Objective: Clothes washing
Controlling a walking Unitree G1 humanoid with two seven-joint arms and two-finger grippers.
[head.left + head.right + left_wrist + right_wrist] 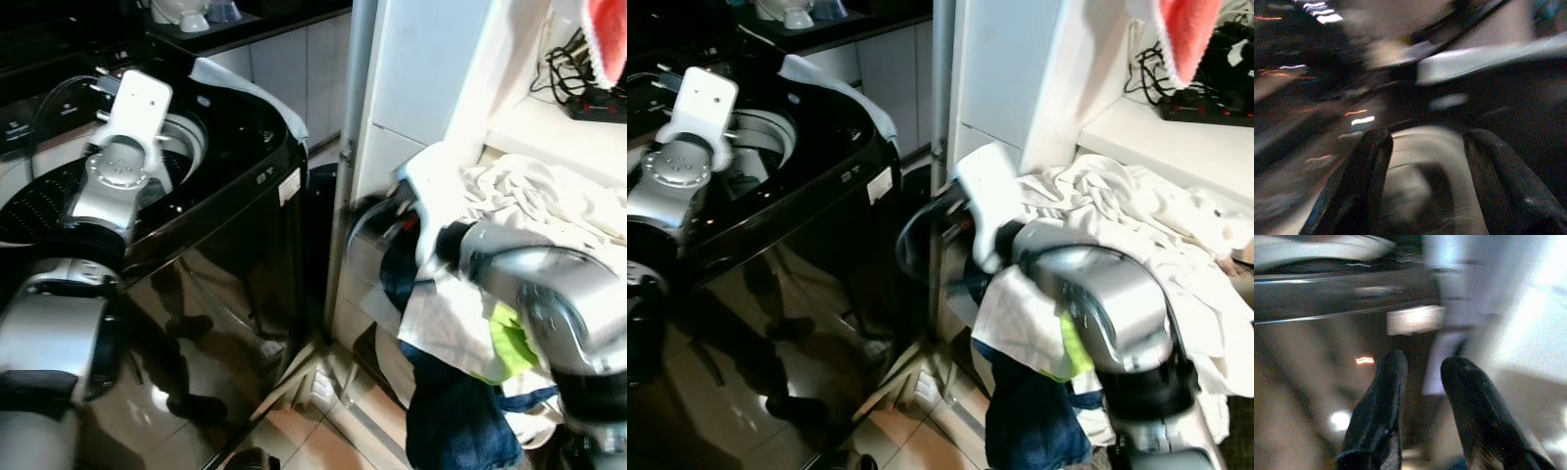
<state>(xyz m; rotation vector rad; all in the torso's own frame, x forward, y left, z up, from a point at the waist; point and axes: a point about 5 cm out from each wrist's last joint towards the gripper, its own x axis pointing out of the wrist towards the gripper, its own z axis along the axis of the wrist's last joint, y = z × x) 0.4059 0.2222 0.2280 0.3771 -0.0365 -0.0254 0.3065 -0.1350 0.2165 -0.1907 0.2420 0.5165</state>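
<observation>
A black top-loading washing machine (225, 225) stands at the left, its lid up and its steel drum (176, 147) exposed. My left arm reaches over the drum; its gripper (1425, 147) is open with nothing between the fingers. At the right lies a heap of clothes: white cloth (529, 196), a dark blue garment (460, 421) and a green piece (505, 343). My right arm lies across this heap, wrist toward the gap beside the machine. The right gripper (1422, 367) is open and holds nothing. Both wrist views are blurred.
A white cloth (245, 88) drapes over the machine's far rim. A white cabinet post (358, 127) stands between machine and clothes. A shelf (549, 132) at the right carries black cables (588, 93); a red cloth (607, 39) hangs above. Tiled floor (313, 431) lies below.
</observation>
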